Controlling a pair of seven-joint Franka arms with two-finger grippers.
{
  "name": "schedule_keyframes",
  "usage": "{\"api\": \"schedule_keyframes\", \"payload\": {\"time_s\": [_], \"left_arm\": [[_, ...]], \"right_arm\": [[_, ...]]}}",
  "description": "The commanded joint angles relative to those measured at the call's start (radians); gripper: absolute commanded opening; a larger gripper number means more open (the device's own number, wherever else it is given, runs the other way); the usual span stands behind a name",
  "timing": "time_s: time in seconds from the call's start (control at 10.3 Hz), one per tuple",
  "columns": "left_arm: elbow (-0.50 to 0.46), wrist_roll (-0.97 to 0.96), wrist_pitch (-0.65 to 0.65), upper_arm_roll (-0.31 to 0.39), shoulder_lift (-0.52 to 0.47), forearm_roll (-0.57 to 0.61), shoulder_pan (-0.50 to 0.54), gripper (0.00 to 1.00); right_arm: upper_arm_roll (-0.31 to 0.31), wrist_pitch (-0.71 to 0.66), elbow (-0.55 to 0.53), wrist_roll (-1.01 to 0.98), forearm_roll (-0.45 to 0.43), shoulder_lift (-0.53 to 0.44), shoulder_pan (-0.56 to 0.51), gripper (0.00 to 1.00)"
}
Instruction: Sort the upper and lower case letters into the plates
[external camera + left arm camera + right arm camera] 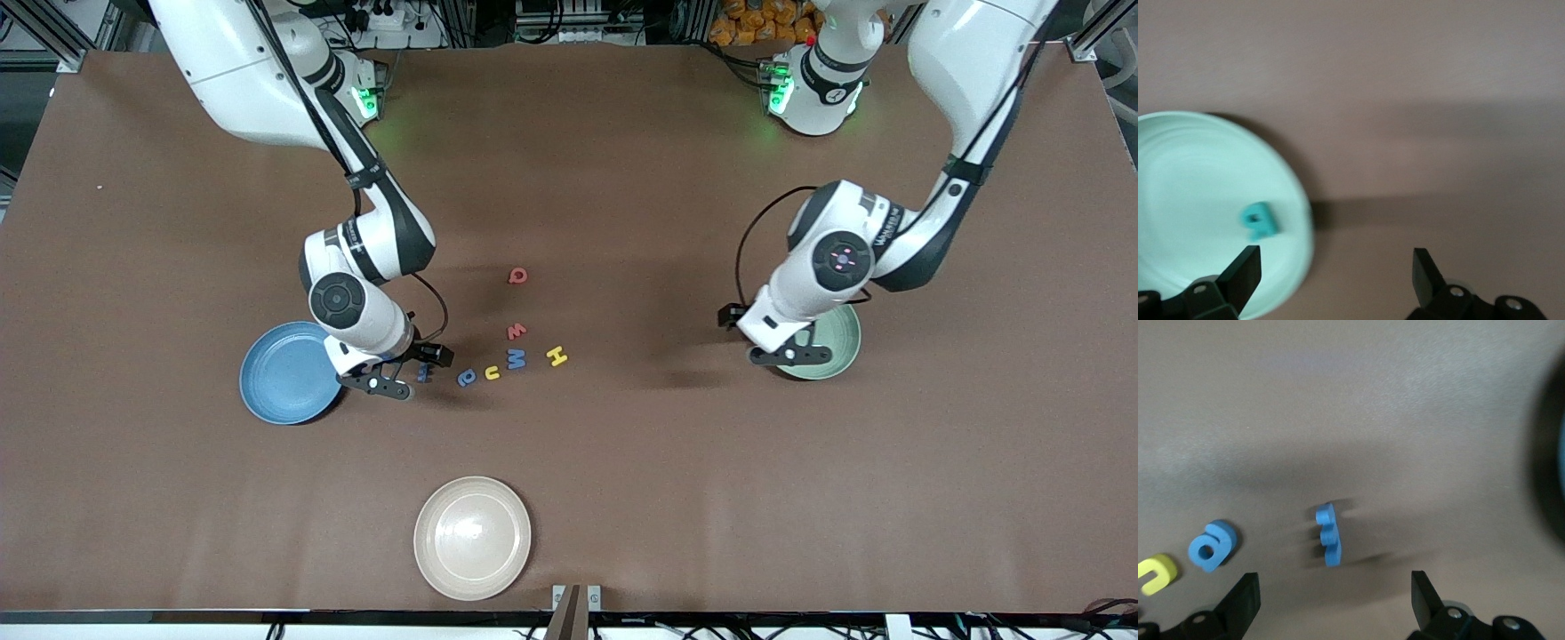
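My left gripper (782, 356) hangs open at the pale green plate (837, 338), which holds a teal letter (1260, 221). In the left wrist view the gripper (1337, 273) holds nothing, with one finger over the plate's edge. My right gripper (391, 378) is open beside the blue plate (284, 378), low over a dark blue letter (424, 373). That letter (1329, 535) stands on its edge just ahead of the gripper (1335, 597), untouched. Loose on the table lie a blue "a" (467, 378), yellow "u" (492, 372), blue "W" (516, 358), yellow "H" (557, 356), and two red letters (516, 332), (517, 276).
A cream round plate (472, 537) sits near the table's front edge, nearer the camera than the letters. The brown table (622, 462) stretches bare between the letter cluster and the green plate. The blue plate's rim (1559, 453) shows at the edge of the right wrist view.
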Motion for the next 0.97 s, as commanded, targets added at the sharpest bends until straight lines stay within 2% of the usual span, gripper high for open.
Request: {"api": "schedule_keyframes", "payload": {"time_s": [0.0,0.29,0.49,0.58,0.78,0.87], "left_arm": [[0.149,-0.122,-0.006,0.006,0.102,-0.009,-0.096,1.0],[0.301,-0.15,-0.006,0.043,0.206,0.068,-0.222,1.0],[0.433,-0.135,-0.006,0.066,0.312,0.244,-0.315,1.0],[0.482,-0.103,-0.004,0.066,0.35,0.298,-0.346,1.0],[0.513,0.076,0.031,0.066,0.381,0.311,-0.365,1.0],[0.513,0.145,0.068,0.066,0.384,0.307,-0.365,1.0]], "right_arm": [[0.009,0.04,-0.003,-0.012,0.019,0.028,0.002,1.0],[0.008,0.043,0.0,-0.016,0.018,0.035,-0.009,1.0],[0.008,0.051,0.019,-0.017,0.016,0.052,-0.026,1.0],[0.008,0.051,0.032,-0.015,0.018,0.058,-0.024,1.0],[0.008,0.054,0.043,-0.013,0.021,0.066,-0.023,1.0],[0.008,0.065,0.043,-0.012,0.019,0.068,-0.015,0.77]]}}
